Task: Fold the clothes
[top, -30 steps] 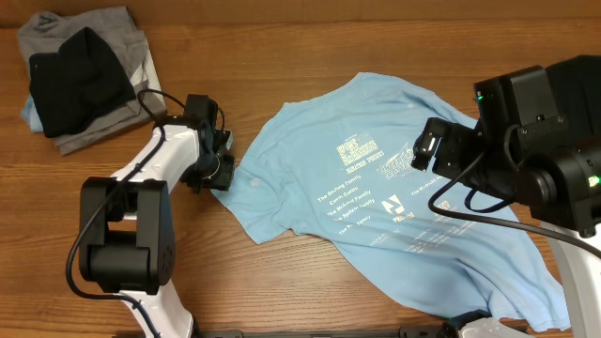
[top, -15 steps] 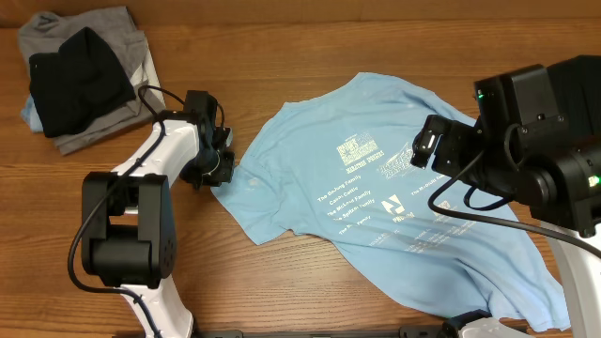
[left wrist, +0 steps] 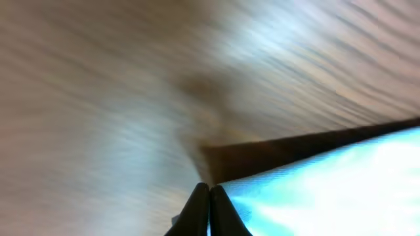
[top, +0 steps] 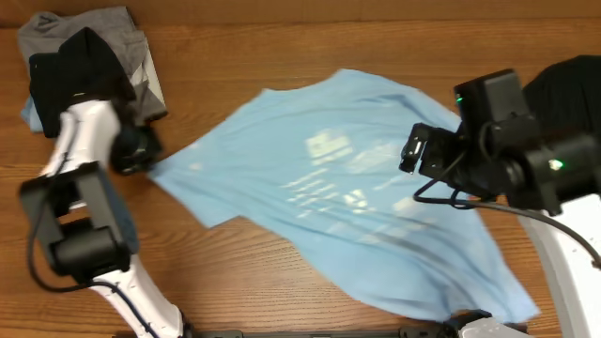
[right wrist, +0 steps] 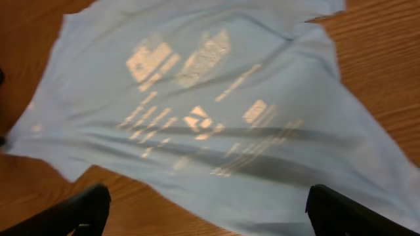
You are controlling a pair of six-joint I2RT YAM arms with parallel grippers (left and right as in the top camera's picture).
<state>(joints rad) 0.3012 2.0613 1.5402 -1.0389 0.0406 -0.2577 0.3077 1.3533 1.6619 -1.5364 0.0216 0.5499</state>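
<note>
The light blue T-shirt (top: 319, 188) with white print lies stretched across the table's middle. My left gripper (top: 147, 155) is shut on its left edge, just below the pile of folded clothes. In the blurred left wrist view the closed fingertips (left wrist: 209, 196) pinch the blue cloth (left wrist: 328, 190) over the wood. My right gripper (top: 410, 155) hovers open above the shirt's right part. Its view looks down on the print (right wrist: 197, 85), with the right gripper (right wrist: 207, 200) standing wide and nothing between its fingers.
A folded grey shirt (top: 117, 28) with a black one (top: 66, 75) on top sits at the far left corner, close to my left arm. Bare wood (top: 235, 282) shows along the front edge below the shirt.
My left gripper closed on the shirt's left edge and pulled it sharply left toward the folded pile. The whole shirt slid left and stretched out. The right arm shifted slightly left.
</note>
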